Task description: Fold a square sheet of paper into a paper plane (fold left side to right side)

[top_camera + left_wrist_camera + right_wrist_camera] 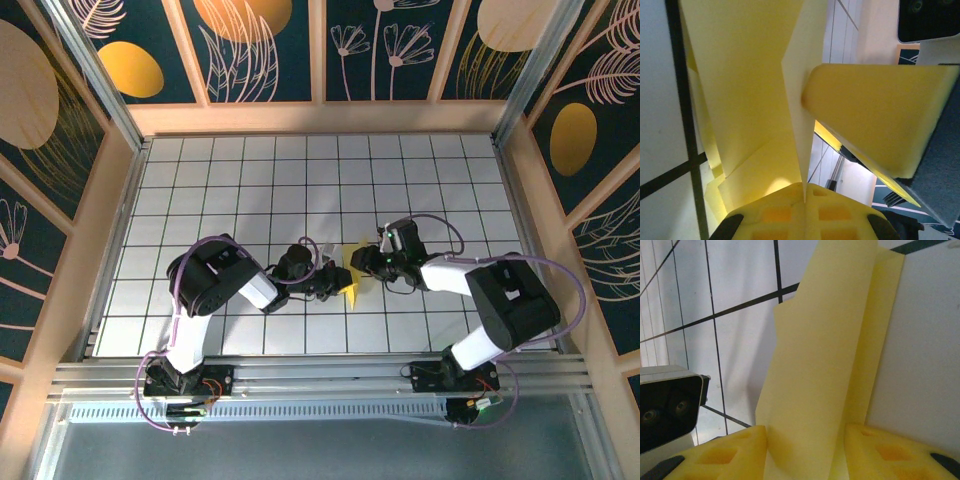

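The paper [352, 272] lies mid-table [250, 180], directly between the two grippers, so neither arm is nearer: both are at it. The left gripper [325, 283] reaches in from the paper's left side and the right gripper [368, 262] from its right. In the top view the yellow shape is narrow, and its long axis runs roughly away from the bases, across the line that joins the two tools. That crossing is what a left-to-right fold would turn on, since the left side has to travel over this axis toward the right arm. In the left wrist view the left gripper's jaws are closed together, and a thin edge of paper rises straight out of the seam between them, so it is pinching the paper. A pad [875, 115] of the right gripper touches that raised sheet from the other side. In the right wrist view the right jaws stand apart with the paper between them. The sheet comes up to the inner face of each finger, though whether they press on it cannot be told. The paper is pale yellow and already folded into several overlapping layers. It has straight creases, stepped edges and one flap lifted off the table like a fin rather than lying flat. It looks partway to a dart, not a finished plane.
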Tool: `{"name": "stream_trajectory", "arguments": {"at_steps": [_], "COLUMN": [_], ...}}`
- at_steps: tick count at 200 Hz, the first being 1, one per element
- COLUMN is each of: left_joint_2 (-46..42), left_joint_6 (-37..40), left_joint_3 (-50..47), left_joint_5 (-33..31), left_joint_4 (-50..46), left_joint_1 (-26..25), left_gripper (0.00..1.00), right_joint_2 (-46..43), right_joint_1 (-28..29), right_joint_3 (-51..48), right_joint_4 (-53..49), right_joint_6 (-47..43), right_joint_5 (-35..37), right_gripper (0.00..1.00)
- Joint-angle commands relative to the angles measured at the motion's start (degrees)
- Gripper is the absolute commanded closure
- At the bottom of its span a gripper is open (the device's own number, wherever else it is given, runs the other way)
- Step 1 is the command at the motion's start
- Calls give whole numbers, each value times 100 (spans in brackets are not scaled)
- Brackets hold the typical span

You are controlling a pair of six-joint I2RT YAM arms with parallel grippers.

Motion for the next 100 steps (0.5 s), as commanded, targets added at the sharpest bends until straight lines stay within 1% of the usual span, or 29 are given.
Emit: {"name": "stream_trajectory", "arguments": {"at_steps": [1, 64, 100], "left_joint_2": [135, -58, -298], "left_joint_6": [-102, -16, 228], "left_joint_3": [-80, -288, -328], "left_joint_5": [46, -41, -140], "left_joint_4": [365, 373, -64], "left_joint_1": [42, 75, 218], "left_gripper": [94, 79, 72], "right_joint_2": [165, 442, 446], "right_joint_1": [80, 121, 144], "right_joint_3": [165, 183, 193], "right_joint_4": [-106, -220, -254], "right_joint_6": [-25, -49, -65], "right_joint_5": [169, 251, 271], "right_gripper": [57, 58, 58]}}
